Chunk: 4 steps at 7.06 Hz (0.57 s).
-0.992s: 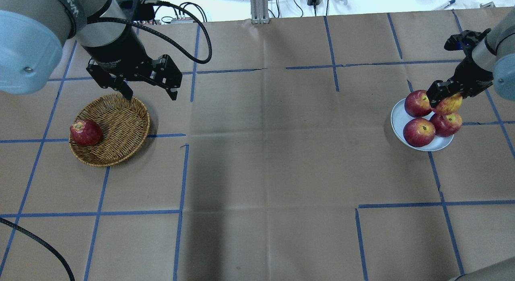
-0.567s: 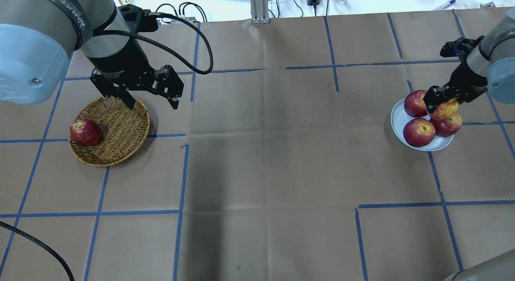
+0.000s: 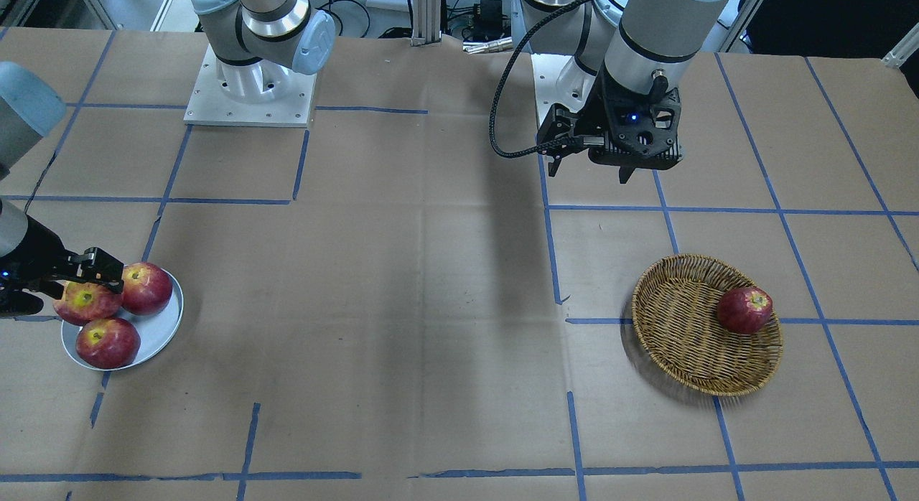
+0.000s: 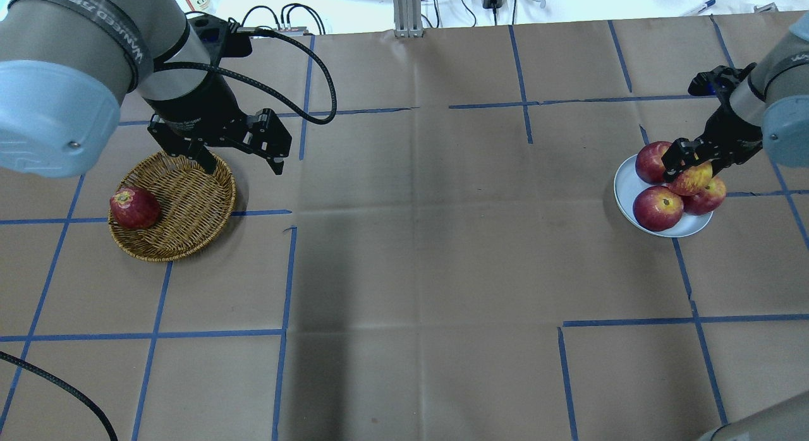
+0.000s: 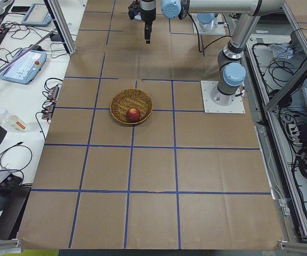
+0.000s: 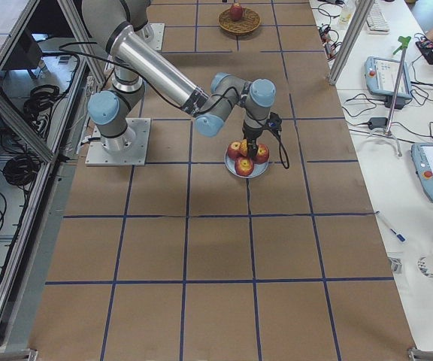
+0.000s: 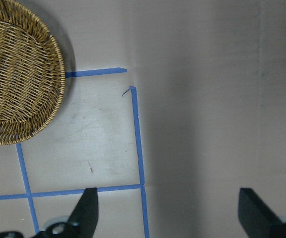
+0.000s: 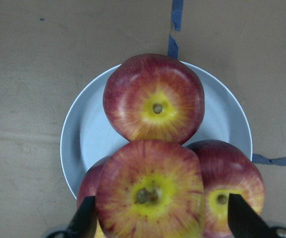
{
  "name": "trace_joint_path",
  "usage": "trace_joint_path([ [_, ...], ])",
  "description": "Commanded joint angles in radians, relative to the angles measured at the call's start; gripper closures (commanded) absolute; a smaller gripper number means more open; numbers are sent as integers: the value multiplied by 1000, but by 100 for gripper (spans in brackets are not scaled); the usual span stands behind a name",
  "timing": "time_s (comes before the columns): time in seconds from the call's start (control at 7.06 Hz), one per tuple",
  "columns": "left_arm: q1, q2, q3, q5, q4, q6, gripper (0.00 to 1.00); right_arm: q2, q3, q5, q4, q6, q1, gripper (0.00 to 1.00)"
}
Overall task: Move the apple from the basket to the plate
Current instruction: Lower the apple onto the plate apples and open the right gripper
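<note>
My right gripper (image 4: 694, 170) is opening around the apple (image 4: 692, 181), light red with yellow streaks. It lets it go low over the pale plate (image 4: 626, 191), on top of three darker apples lying there. In the right wrist view the apple (image 8: 150, 193) fills the space between the fingers above the plate (image 8: 83, 144). The wicker basket (image 4: 189, 201) stands at the left with one deep-red apple (image 4: 134, 208) in it. My left gripper (image 4: 243, 168) is open and empty, above the basket's far right rim.
Three darker red apples (image 4: 657, 207) crowd the plate, leaving only a bare strip at its left. Blue tape lines cross the brown paper table top. Cables and a metal post lie beyond the table's far edge.
My right gripper has come down and slightly left with the apple, closer onto the apples on the plate. My left arm has shifted a little right and lower by the basket.
</note>
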<state>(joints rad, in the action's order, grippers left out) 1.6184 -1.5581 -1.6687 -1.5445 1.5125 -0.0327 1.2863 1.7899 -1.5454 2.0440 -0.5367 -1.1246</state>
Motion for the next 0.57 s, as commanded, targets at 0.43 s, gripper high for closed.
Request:
trace_joint_path([
  [0.43, -2, -33, -39, -3, -74, 0, 1, 112, -300, -2, -424, 97, -120, 0],
])
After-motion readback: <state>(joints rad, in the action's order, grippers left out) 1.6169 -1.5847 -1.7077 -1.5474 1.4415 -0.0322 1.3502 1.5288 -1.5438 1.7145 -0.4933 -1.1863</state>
